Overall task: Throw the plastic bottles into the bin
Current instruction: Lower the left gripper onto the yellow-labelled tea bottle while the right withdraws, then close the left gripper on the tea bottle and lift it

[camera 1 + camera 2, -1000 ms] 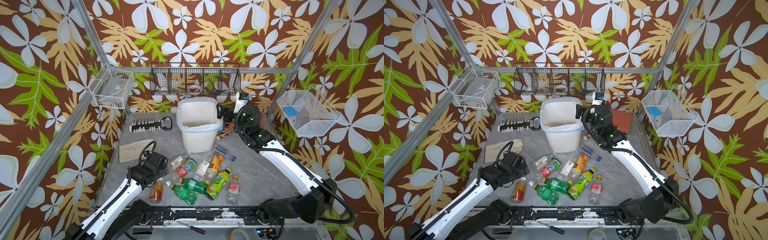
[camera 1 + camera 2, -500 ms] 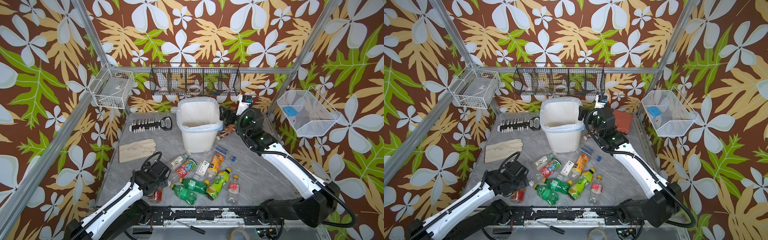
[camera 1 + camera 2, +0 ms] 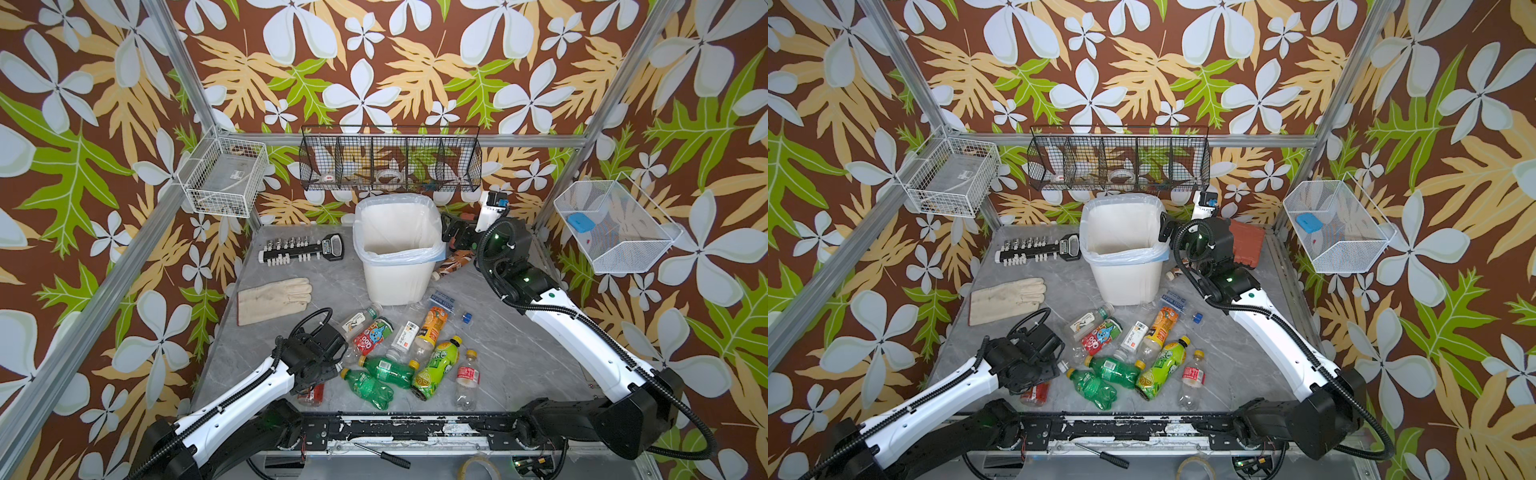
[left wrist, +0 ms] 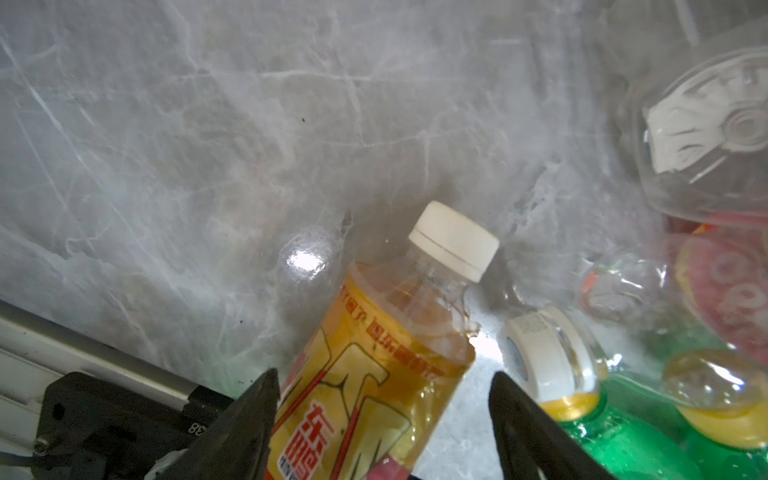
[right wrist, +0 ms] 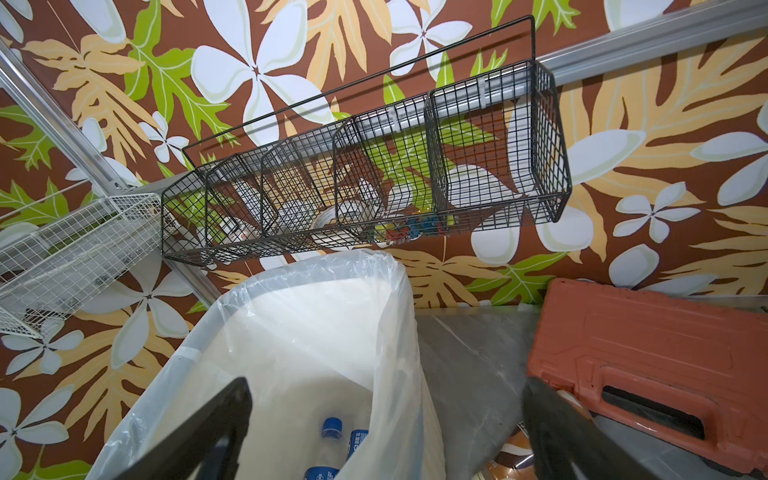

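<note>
Grey marble tabletop (image 3: 519, 353): left gripper (image 4: 382, 372) spread astride white-capped bottle (image 4: 415, 316); right gripper (image 5: 388, 382) spread beside bin (image 3: 395, 286).

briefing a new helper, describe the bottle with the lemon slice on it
Find the white bin on the grey table; bottles lie scattered in front of it. The lemon bottle lies just right of the two green bottles, the only one wrapped in bright lime-yellow.

Random clutter: a cream work glove (image 3: 274, 300) lies flat on the grey marble-look surface (image 3: 519, 353), with a black rail of silver sockets (image 3: 301, 250) behind it. A red-brown plastic tool case (image 3: 1246, 245) sits far right. On the back wall hangs a black compartmented wire basket (image 3: 390, 160), with a white wire basket (image 3: 224, 183) at left and a white mesh basket (image 3: 615, 232) at right.
</note>
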